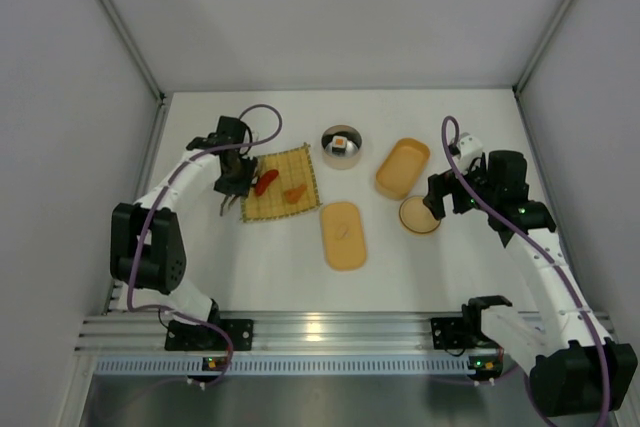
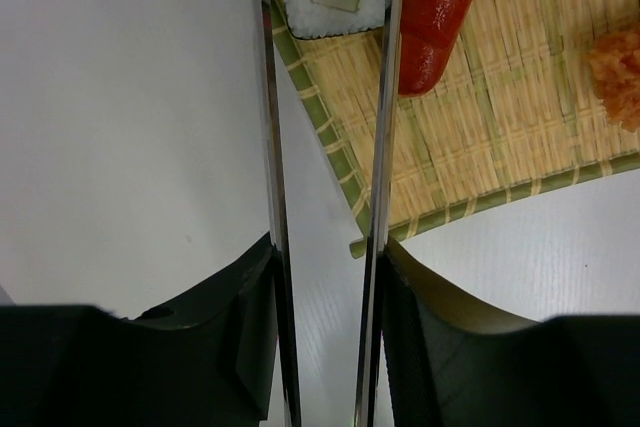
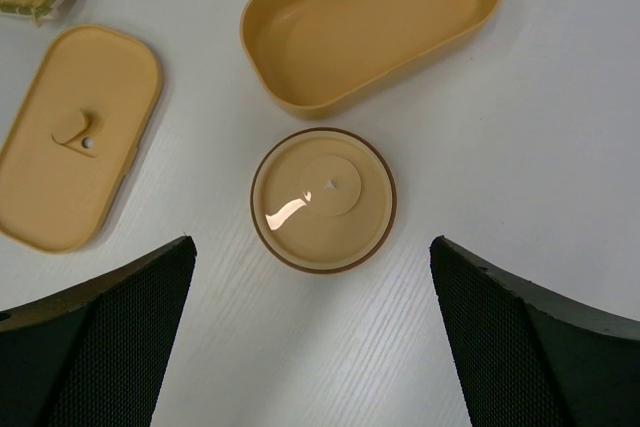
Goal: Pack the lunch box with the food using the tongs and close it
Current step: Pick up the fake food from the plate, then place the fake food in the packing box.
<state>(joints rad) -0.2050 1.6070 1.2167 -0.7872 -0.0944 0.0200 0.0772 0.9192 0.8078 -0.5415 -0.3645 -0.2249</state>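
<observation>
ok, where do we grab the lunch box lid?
Pinch the lid across its short width, mid-length, straight down from above. It lies flat on the table, apart from the box; its long edges run straight and parallel there, the ends curve, and the centre tab looks too low to hold.

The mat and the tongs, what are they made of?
The mat looks like woven bamboo or straw: thin tan slats tied in rows, with a dull finish. The tongs look like metal, probably steel: thin, silver-grey and shiny like a mirror.
</observation>
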